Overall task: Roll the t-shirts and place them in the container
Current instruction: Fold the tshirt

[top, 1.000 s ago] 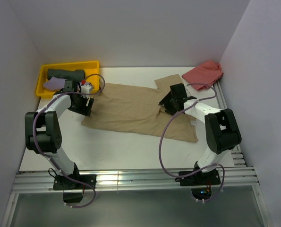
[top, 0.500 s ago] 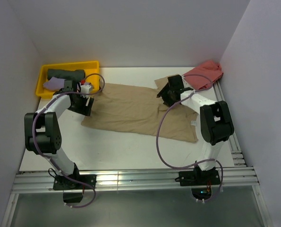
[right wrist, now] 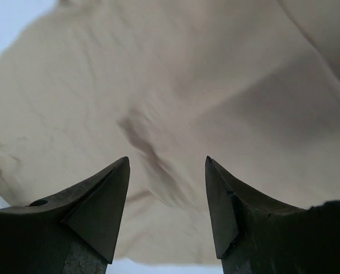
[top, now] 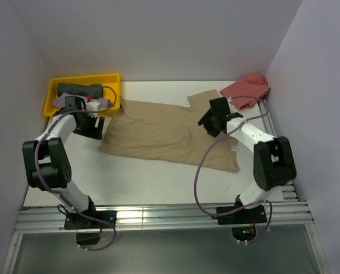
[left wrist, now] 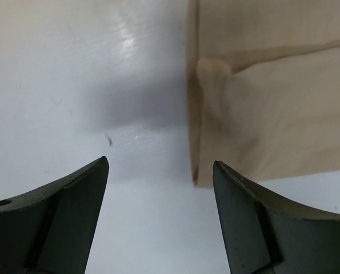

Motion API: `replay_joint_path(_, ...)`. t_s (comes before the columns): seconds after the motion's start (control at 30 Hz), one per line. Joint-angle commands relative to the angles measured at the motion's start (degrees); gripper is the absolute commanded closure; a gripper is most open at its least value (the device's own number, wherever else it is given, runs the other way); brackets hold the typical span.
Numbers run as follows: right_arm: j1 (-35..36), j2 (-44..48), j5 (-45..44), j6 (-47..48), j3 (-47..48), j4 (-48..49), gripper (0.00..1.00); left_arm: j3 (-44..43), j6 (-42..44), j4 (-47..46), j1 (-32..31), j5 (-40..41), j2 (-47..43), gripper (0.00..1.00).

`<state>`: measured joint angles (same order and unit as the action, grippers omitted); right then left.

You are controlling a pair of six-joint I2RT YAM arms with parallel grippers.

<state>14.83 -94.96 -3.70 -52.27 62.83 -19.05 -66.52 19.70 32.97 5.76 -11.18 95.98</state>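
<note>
The tan-beige t-shirt (top: 164, 132) lies spread flat across the middle of the table, with its small white tag (top: 234, 149) at the right. My left gripper (top: 96, 129) is open and empty, just left of the shirt's left edge. In the left wrist view the gripper (left wrist: 161, 165) is over bare table and the shirt's edge (left wrist: 261, 114) lies at the right. My right gripper (top: 207, 123) is open and hovers over the shirt's right part. In the right wrist view the gripper (right wrist: 167, 162) has wrinkled tan cloth (right wrist: 175, 85) beneath it.
A yellow bin (top: 111, 77) at the back left holds a rolled dark green shirt (top: 78, 89) and a lavender one (top: 61, 101). A salmon-pink shirt (top: 247, 88) lies crumpled at the back right corner. Walls close in the left, back and right sides.
My left gripper has moved left, off the tan shirt's edge onto bare table. My right gripper swung toward the back, then came back over the shirt's right part.
</note>
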Motion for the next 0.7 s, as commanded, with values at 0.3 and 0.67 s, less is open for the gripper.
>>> replay_joint_path(0.3,-0.2,39.4,-3.9,-9.5,-28.3,-9.1,0.37,0.1,9.3,11.3,7.8,-17.2,-2.6,0.15)
replay_joint_path(0.67,-0.5,51.0,-5.3,-12.9,-35.6,-18.0,0.36,1.2,7.5,9.9,7.7,-19.7,5.3,0.15)
